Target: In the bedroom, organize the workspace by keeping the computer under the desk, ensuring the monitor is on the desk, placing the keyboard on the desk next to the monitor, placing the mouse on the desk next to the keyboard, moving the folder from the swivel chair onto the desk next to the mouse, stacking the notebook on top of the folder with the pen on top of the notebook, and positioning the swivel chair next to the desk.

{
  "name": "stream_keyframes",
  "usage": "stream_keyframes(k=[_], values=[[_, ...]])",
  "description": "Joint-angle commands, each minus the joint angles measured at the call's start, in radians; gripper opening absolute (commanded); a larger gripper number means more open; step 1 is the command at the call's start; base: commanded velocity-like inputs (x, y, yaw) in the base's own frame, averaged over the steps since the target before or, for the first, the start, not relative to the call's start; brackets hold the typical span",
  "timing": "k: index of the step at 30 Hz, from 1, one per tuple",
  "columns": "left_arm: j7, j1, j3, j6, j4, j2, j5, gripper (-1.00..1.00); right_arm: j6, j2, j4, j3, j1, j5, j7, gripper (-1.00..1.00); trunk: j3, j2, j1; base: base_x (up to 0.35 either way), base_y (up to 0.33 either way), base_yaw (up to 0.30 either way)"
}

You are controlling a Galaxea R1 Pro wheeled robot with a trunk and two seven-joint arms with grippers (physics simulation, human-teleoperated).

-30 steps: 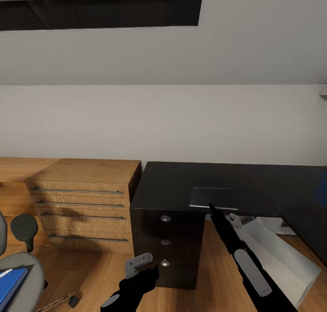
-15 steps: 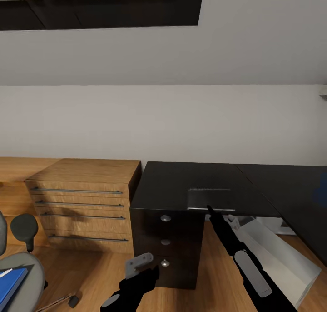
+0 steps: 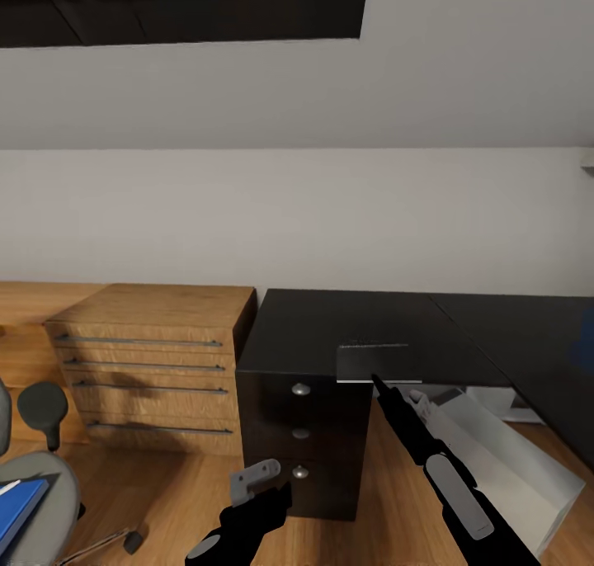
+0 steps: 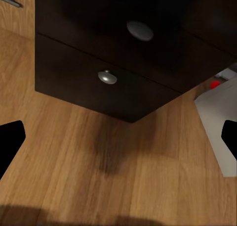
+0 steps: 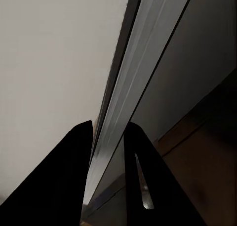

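Note:
A flat dark keyboard [image 3: 378, 360] with a pale front edge lies on the black desk [image 3: 313, 327], at its front edge above the drawers. My right gripper [image 3: 376, 379] is shut on that front edge; in the right wrist view the gripper [image 5: 109, 129] has one black finger on each side of the thin slab [image 5: 143, 63]. Low in front of the drawers, my left gripper [image 3: 262, 485] hangs open and holds nothing [image 4: 118, 142]. The light grey computer [image 3: 503, 459] lies tilted under the desk, its red spot [image 4: 216, 84] showing. At the lower left stands the swivel chair [image 3: 49, 488] with the blue folder [image 3: 16, 508] on its seat.
A wooden drawer chest [image 3: 153, 360] stands against the wall left of the desk. The desk's black drawers [image 3: 301, 434] carry round silver knobs. A dark-framed skylight [image 3: 206, 5] sits in the sloping wall above. Wood plank floor [image 3: 157, 492] lies between chair and desk.
My right gripper and the keyboard have slid a little to the left along the desk's front edge. The whole view has shifted slightly, so the camera has moved. The left arm has held still.

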Motion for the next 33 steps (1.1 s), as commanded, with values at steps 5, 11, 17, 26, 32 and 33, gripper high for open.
stream_keyframes(k=[5, 11, 17, 26, 32, 33], values=[[0.005, -0.001, -0.001, 0.005, -0.001, 0.001, 0.002, 1.00, 0.004, -0.001, 0.000, 0.001, -0.001, -0.012, 0.004, -1.00, -0.004, -0.008, 0.004, 0.000, 0.000, 0.000], [-0.006, -0.001, 0.002, 0.004, -0.001, 0.003, 0.002, 1.00, 0.004, -0.001, 0.000, 0.001, -0.001, -0.012, 0.001, -1.00, -0.004, -0.008, 0.004, 0.004, 0.000, 0.000], [-0.006, -0.001, 0.002, 0.004, -0.001, 0.005, 0.002, 1.00, 0.008, -0.001, 0.000, 0.001, -0.001, -0.012, -0.004, -1.00, -0.004, -0.008, 0.004, 0.151, 0.000, 0.000], [-0.004, -0.001, 0.004, 0.004, -0.001, 0.007, 0.002, 1.00, 0.010, -0.001, 0.000, 0.001, -0.001, -0.012, -0.004, -1.00, -0.004, -0.008, 0.004, 0.145, 0.000, 0.000], [-0.003, -0.001, 0.004, 0.004, -0.001, 0.007, 0.002, 1.00, 0.010, -0.001, 0.000, 0.001, -0.001, -0.012, -0.004, -1.00, -0.004, -0.008, 0.004, 0.018, 0.000, 0.000], [-0.003, -0.001, 0.004, 0.004, -0.001, 0.007, 0.002, 1.00, 0.010, -0.001, 0.000, 0.001, -0.001, -0.012, -0.004, -1.00, -0.004, -0.008, 0.004, 0.003, 0.000, 0.000]])
